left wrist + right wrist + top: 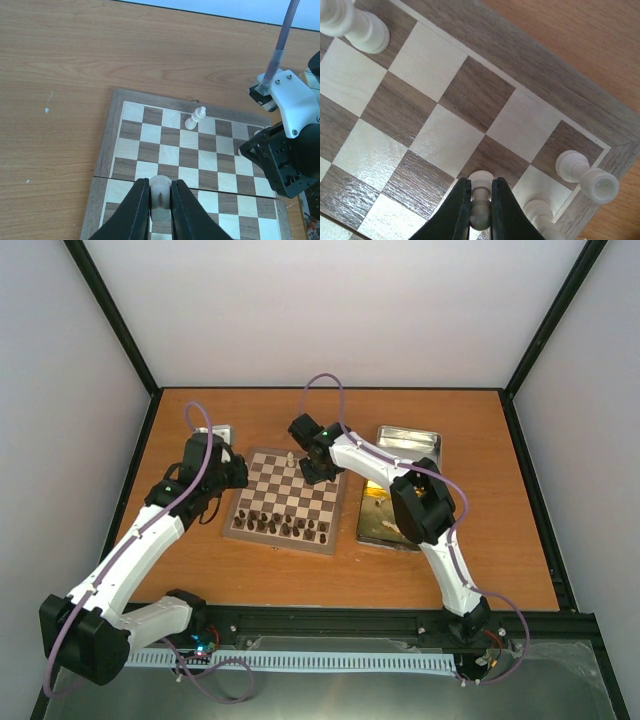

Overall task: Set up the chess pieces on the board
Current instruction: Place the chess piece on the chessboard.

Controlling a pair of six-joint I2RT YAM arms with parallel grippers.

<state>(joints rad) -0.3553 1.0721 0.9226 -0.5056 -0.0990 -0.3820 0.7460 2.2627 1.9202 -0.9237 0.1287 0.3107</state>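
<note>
- The left tool [160, 186] is clenched on a cream piece [160, 196] over the board's [292, 490] left edge; a tilted release could topple it.
- The right tool [481, 186] grips a cream pawn [481, 178] near the board's far right corner; it could knock the neighbouring piece [585, 176].

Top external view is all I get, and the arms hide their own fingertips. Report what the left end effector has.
Observer: The left end effector is shut on a cream-white chess piece, above the chessboard.
Operator: Now the right one.
Observer: The right end effector is shut on a round-headed cream-white pawn.
Operator: Say what stands next to that pawn.
Observer: A cream-white rook stands on the corner square beside it. Another cream-white piece stands on the next edge square, partly cut off by the frame.
</note>
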